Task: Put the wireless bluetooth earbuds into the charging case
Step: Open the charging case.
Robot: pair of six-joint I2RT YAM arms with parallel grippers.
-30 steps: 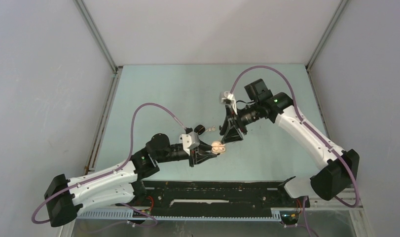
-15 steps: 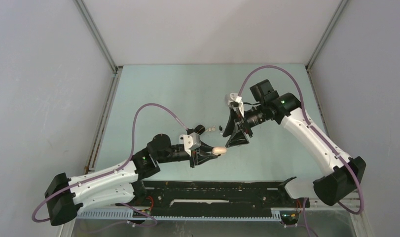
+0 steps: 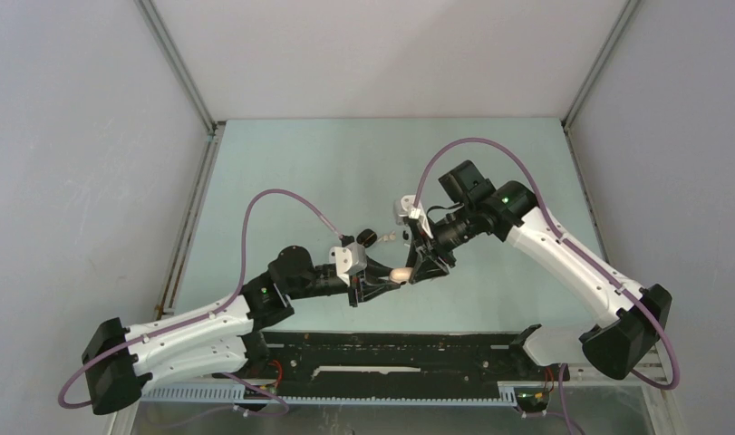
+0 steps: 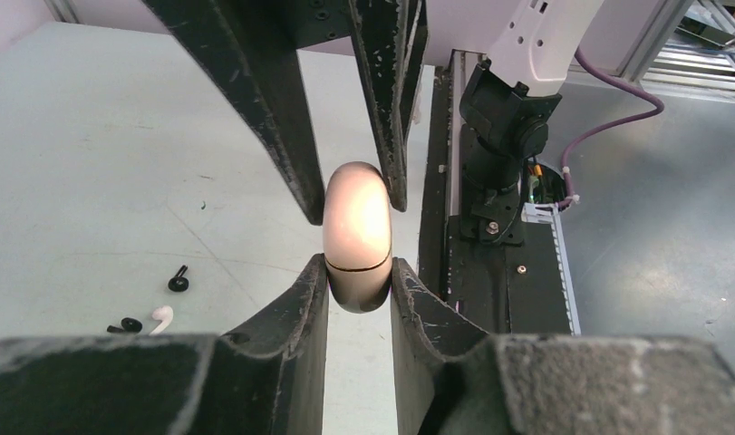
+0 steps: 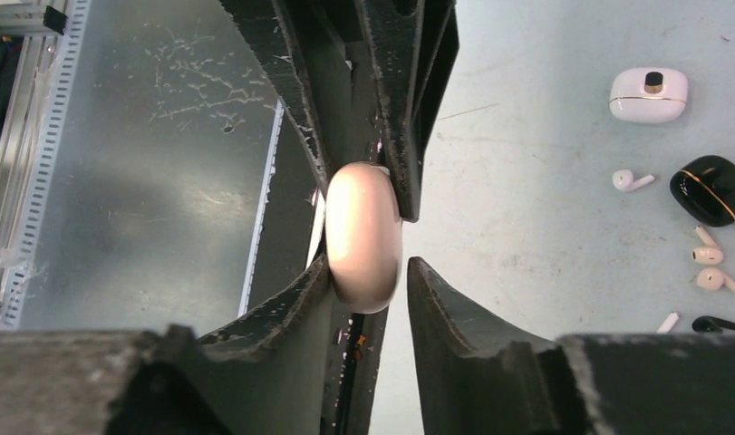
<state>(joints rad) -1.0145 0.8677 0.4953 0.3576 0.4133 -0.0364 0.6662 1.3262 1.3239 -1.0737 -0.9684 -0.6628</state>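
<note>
beige charging case (image 4: 357, 227) is up off the table (image 5: 545, 227), held between the two claws nose to nose, lid shut. left claw (image 4: 358, 269) is nearly closed and clamped on one end of it. right claw (image 5: 368, 267) straddles the opposite end, roughly a third open. one pad is on the shell and there's a sliver of gap at the other in its wrist view, so i can't tell if it's actually gripping.

key relation: the case's long axis runs claw to claw, and the seam sits right at the tips of the left pads (image 4: 314, 290). my read is that the lid has to come open first. right claw should take only the half beyond the seam. risk is the left pads overlapping the seam and pinning the lid.

earbuds are all out on the table, to the right in the right wrist view: white earbud (image 5: 631, 179), two beige earbuds (image 5: 708, 256), black earbud (image 5: 715, 323). they lie beside a black case (image 5: 712, 190) and a white case (image 5: 649, 98). both arms are close to them.

room: open table on the far side, black base rail (image 3: 391, 349) near on the arms' side.
</note>
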